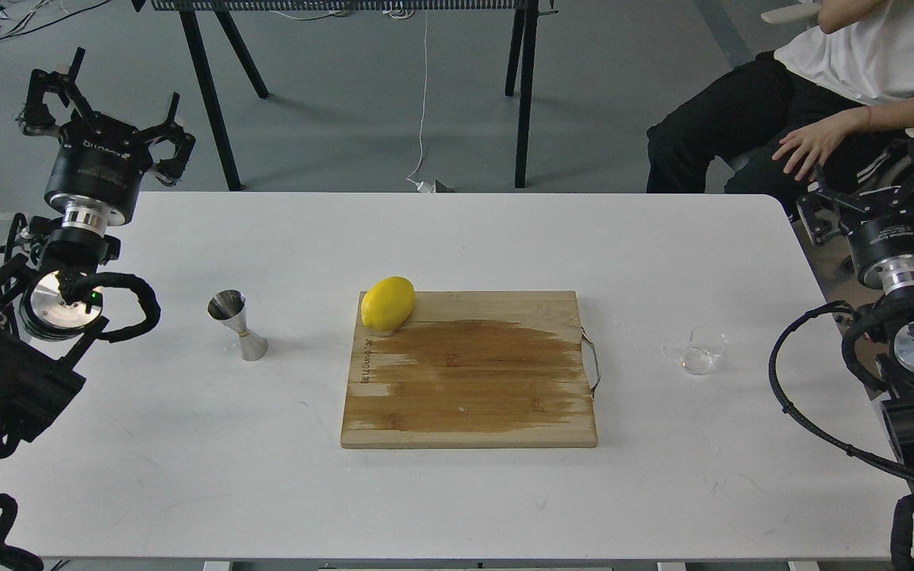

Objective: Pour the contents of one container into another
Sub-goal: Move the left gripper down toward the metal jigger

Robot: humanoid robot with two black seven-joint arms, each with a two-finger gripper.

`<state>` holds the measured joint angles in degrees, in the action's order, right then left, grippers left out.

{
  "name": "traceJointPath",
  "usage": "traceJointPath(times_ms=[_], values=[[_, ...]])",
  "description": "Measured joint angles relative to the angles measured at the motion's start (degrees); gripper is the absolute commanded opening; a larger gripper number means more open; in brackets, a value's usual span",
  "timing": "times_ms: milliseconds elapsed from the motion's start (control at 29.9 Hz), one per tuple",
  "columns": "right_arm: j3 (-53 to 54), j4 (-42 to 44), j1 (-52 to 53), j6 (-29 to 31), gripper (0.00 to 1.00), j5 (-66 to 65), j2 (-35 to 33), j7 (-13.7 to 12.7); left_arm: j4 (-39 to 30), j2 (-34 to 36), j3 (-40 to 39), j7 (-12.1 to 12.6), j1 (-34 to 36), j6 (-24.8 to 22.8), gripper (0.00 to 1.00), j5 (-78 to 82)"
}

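A small clear glass beaker (pixel 703 350) stands upright on the white table (pixel 187 444), right of the cutting board. The shiny steel jigger (pixel 236 323) stands upright left of the board. My left gripper (pixel 108 107) hovers beyond the table's far left corner, fingers spread open and empty, well behind the jigger. Past the table's right edge, my right gripper (pixel 877 186) is also open and empty, behind and to the right of the beaker. Whether the beaker holds liquid cannot be told.
A wooden cutting board (pixel 469 369) with a dark wet patch lies mid-table, a yellow lemon (pixel 387 303) on its far left corner. A seated person (pixel 822 111) is at the far right, hand near my right gripper. Black table legs (pixel 524 95) stand behind.
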<state>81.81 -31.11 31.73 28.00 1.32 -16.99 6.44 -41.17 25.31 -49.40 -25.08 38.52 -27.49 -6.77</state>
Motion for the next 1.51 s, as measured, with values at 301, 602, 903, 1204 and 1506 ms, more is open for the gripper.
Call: traceJointPath(times_ms=[301, 602, 903, 1204, 1506], values=[[-0.3, -0.1, -0.3, 0.0, 1.00, 0.0, 0.0, 0.3, -0.2, -0.3, 0.5, 0.2, 0.2, -0.4, 1.00, 0.0], [0.6, -4.2, -1.6, 0.0, 1.00, 0.0, -0.2, 0.3, -14.8, 6.3, 0.6, -0.1, -5.7, 1.5, 1.00, 4.4], [0.9, -5.0, -3.6, 0.0, 1.00, 1.6, 0.2, 1.3, -38.1, 21.3, 1.5, -0.1, -14.3, 13.3, 1.00, 23.7], [1.0, -5.0, -3.8, 0.0, 1.00, 2.3, 0.1, 1.5, -48.5, 29.5, 3.0, -1.3, -25.6, 24.4, 0.99, 53.6], [1.8, -4.9, -4.8, 0.0, 1.00, 2.3, -0.8, 1.5, -45.0, 28.6, 12.2, -0.7, -29.0, 43.2, 0.91, 89.3]])
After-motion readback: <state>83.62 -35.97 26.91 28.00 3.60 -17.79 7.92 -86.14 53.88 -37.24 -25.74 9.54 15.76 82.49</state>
